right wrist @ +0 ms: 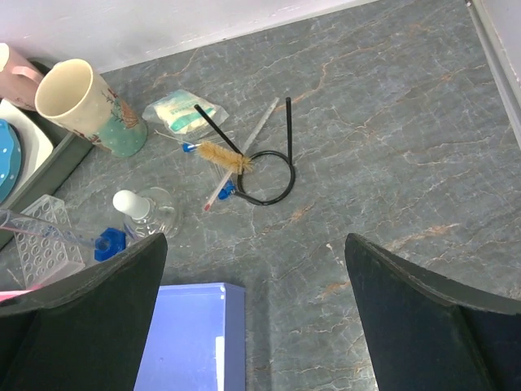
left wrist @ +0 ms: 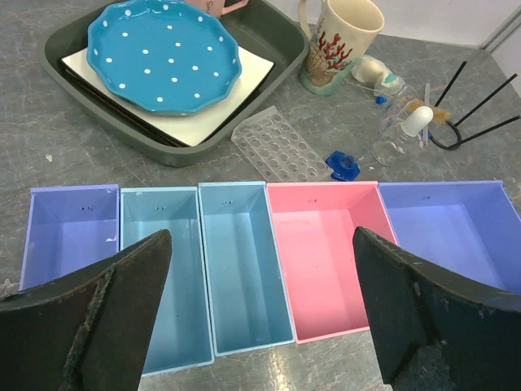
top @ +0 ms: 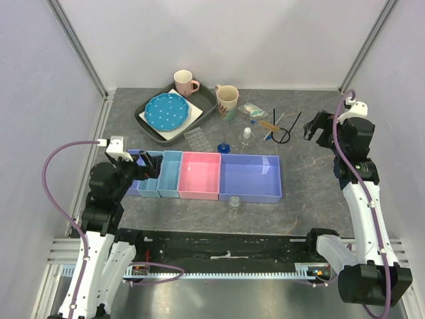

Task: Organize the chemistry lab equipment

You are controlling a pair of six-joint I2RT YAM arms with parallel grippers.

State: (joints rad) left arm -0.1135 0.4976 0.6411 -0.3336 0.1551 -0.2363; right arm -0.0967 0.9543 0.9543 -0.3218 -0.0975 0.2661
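both my tools are released and empty: left gripper (left wrist: 260,244) hangs over the row of blue, pink and purple plastic bins (left wrist: 321,261), right gripper (right wrist: 256,244) hangs over the grey table (right wrist: 391,163) near the loose pile behind the bins

clear plastic welled tray (left wrist: 277,147): flat on the table between the dark green tray (left wrist: 281,37) and the bins. looks light, stiff, slick. it lies flush, so i'd pinch a long edge

thin black looped wire (right wrist: 264,175): right of the beige mug (right wrist: 81,106), light and probably springy. take a straight leg, not the loop

clear soft packet (right wrist: 181,110): just beside the mug, limp. pinch a corner

clear dropper bottle with white bulb (right wrist: 146,213): upright, looks fragile and tippy. grip the body low, gently

tan bristle stick (right wrist: 221,155) and blue-tipped thin sticks (right wrist: 226,192): tangled across the wire, will roll. grip mid-shaft, expect neighbours to drag

tiny clear bottle (top: 234,201): alone in front of the bins, slippery, easy to knock over

clear measuring cylinder with blue base: upright just beside the welled tray's corner, tall, needs a careful grip
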